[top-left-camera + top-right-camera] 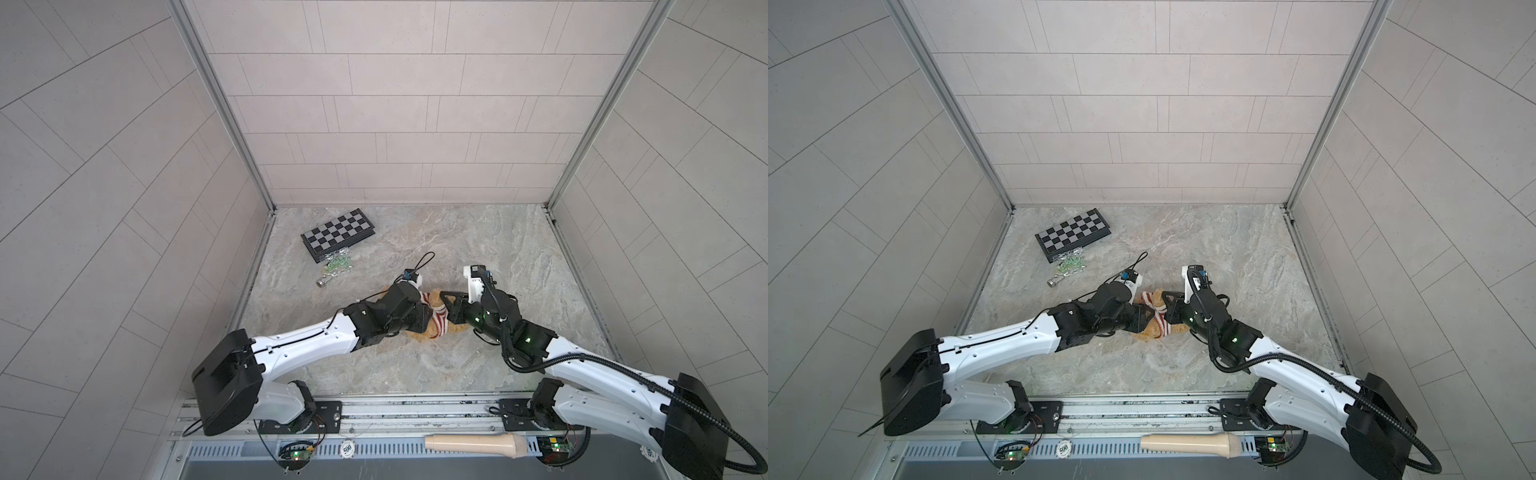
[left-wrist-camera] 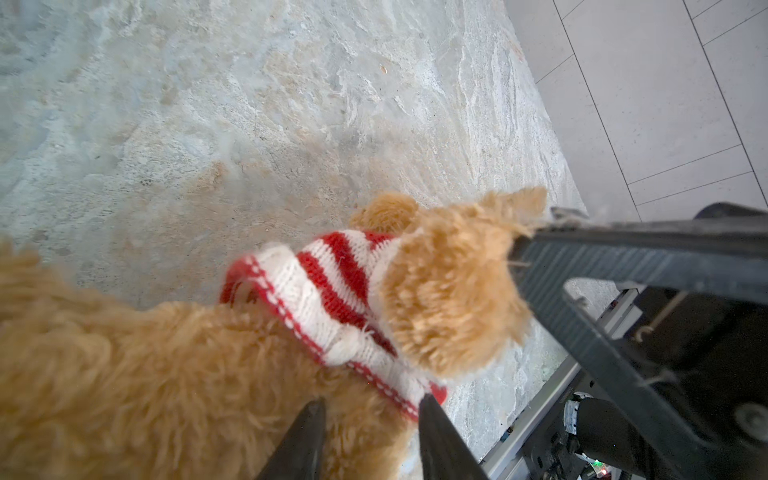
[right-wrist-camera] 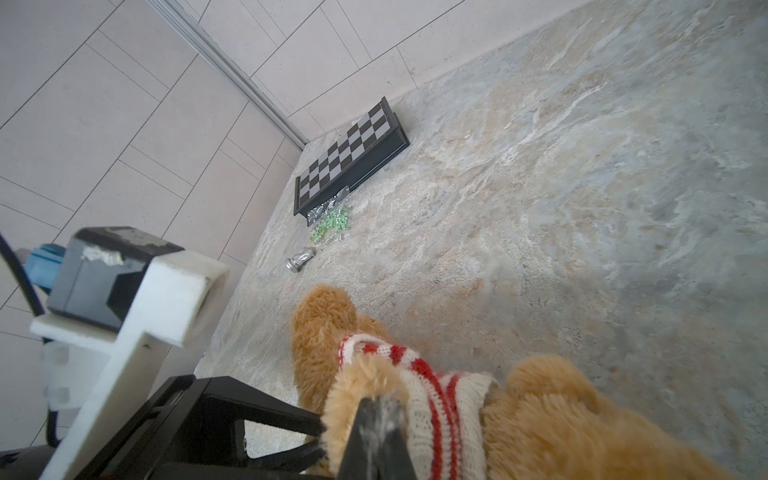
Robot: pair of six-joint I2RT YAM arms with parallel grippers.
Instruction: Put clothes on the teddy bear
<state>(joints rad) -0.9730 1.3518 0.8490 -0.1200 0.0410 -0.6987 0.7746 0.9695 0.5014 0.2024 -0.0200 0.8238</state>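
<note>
R tool [image 3: 379, 409] pinched shut on bear [image 3: 561, 415] paw fur | L tool [image 2: 372, 401] part-open by sweater [image 2: 332, 286] hem, hold unclear | risk: fur may slip, sleeve slides off paw

The teddy bear [image 1: 1152, 332] lies on the marble tabletop [image 1: 1225, 257], half buried under both arms. The left gripper [image 1: 1140, 318] is on its left side and the right gripper [image 1: 1167, 311] on its right, both right up against it. A red-and-white striped sweater [image 1: 1160, 323] is bunched around it. Up-left of the bear there's a silver chess piece [image 1: 1053, 282], a bag of green bits [image 1: 1070, 264] and a chessboard [image 1: 1073, 234]. Below the bear are a poker chip [image 1: 1063, 447] and a beige handle [image 1: 1187, 444].
</note>
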